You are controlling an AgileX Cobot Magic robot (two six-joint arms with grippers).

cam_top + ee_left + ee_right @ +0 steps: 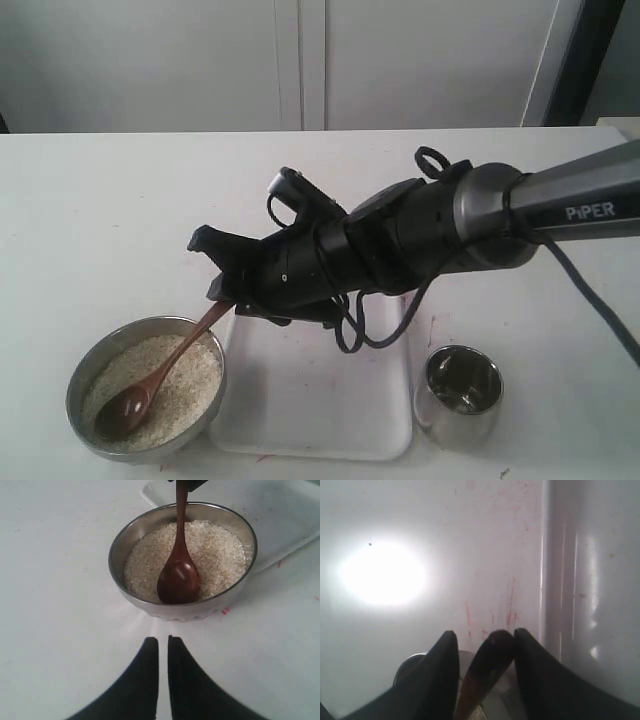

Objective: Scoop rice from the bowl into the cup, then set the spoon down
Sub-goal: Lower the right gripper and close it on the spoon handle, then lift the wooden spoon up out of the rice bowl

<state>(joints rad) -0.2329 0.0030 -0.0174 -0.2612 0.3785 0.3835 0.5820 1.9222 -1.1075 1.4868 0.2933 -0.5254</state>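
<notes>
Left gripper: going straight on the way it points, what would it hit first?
Probably the bowl, its near wall, straight ahead of the left gripper. Its height is unclear, so it might clear the rim and meet the spoon in the rice instead.

Warm brown against greys and whites.
Dark reddish-brown spoon [165,372] on off-white rice [195,380] in a dull grey bowl [75,385]; mirror-shiny steel cup [458,400] at right; white tray [320,400] with faint red marks; white table [100,220].

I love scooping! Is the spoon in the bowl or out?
In. The spoon has its oval end resting on the rice inside the bowl.
</notes>
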